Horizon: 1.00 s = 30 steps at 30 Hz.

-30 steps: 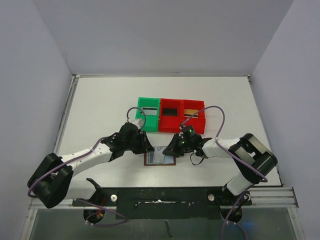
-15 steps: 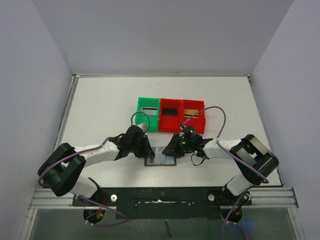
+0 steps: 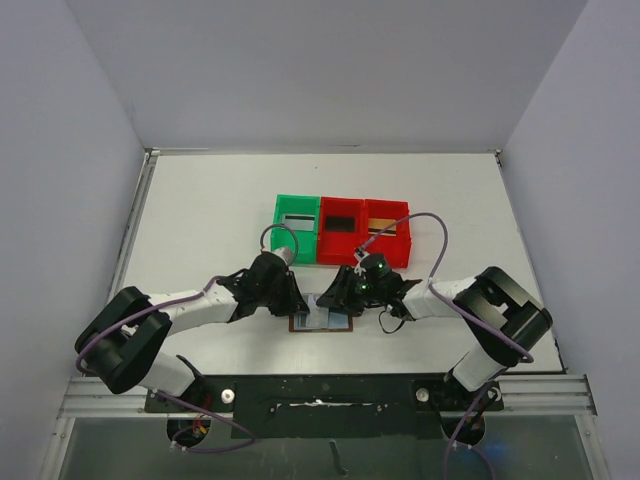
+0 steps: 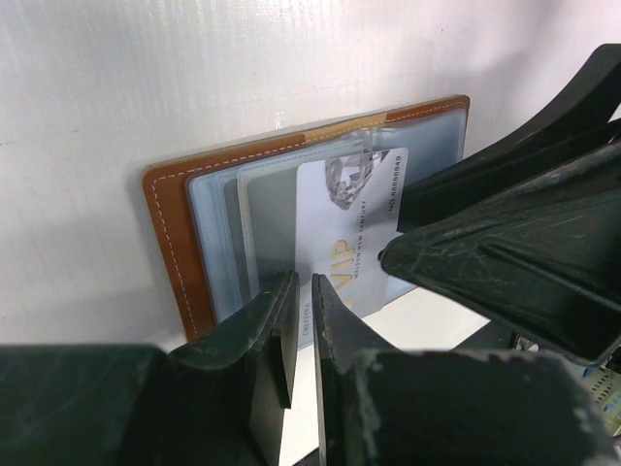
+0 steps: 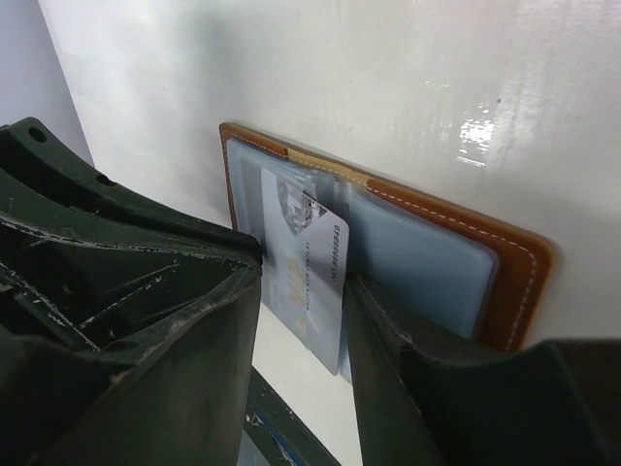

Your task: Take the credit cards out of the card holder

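Note:
The card holder (image 3: 320, 322) is a brown bifold wallet lying open on the table between both grippers. It shows in the left wrist view (image 4: 170, 233) and the right wrist view (image 5: 519, 262), with pale blue-grey pockets. A pale grey credit card (image 4: 349, 218) marked VIP sticks partway out of a pocket, also seen in the right wrist view (image 5: 310, 257). My left gripper (image 3: 297, 300) is at the wallet's left half, its fingers (image 4: 281, 311) almost together with nothing between them. My right gripper (image 3: 334, 298) is open, its jaws standing either side of the card's free end (image 5: 303, 286).
A green bin (image 3: 297, 228) and two red bins (image 3: 341, 230) (image 3: 387, 232) stand in a row just behind the wallet, each with a card inside. The dark right gripper body (image 4: 514, 223) fills the right of the left wrist view. The table's front rail is close.
My left arm has lowered its gripper onto the wallet's left side. My right gripper has edged a little left over the wallet.

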Each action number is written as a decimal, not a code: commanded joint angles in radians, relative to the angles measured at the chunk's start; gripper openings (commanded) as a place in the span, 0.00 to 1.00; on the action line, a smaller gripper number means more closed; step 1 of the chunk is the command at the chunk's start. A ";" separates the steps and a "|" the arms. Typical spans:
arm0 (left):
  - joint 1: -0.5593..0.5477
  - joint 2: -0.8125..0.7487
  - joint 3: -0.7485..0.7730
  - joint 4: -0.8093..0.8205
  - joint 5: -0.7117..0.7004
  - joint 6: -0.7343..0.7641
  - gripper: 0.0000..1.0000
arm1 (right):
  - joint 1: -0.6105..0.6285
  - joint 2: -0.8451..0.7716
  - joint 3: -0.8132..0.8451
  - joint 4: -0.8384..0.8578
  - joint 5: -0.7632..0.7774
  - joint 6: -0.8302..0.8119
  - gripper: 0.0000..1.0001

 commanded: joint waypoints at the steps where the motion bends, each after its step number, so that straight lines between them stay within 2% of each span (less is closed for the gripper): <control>1: -0.003 0.007 -0.020 0.007 -0.018 -0.001 0.11 | 0.027 0.032 0.015 0.083 0.017 0.013 0.40; 6: -0.003 0.005 -0.031 0.009 -0.020 -0.005 0.10 | 0.031 0.034 -0.019 0.149 0.027 0.033 0.34; 16: -0.003 0.004 -0.033 0.013 -0.017 -0.008 0.10 | 0.075 0.053 -0.031 0.189 0.064 -0.002 0.34; 24: -0.002 0.000 -0.033 0.008 -0.023 -0.008 0.09 | 0.068 0.032 -0.038 0.182 0.069 0.007 0.15; 30: -0.002 -0.008 -0.029 -0.006 -0.035 -0.008 0.09 | 0.028 -0.040 -0.036 0.061 0.062 0.025 0.04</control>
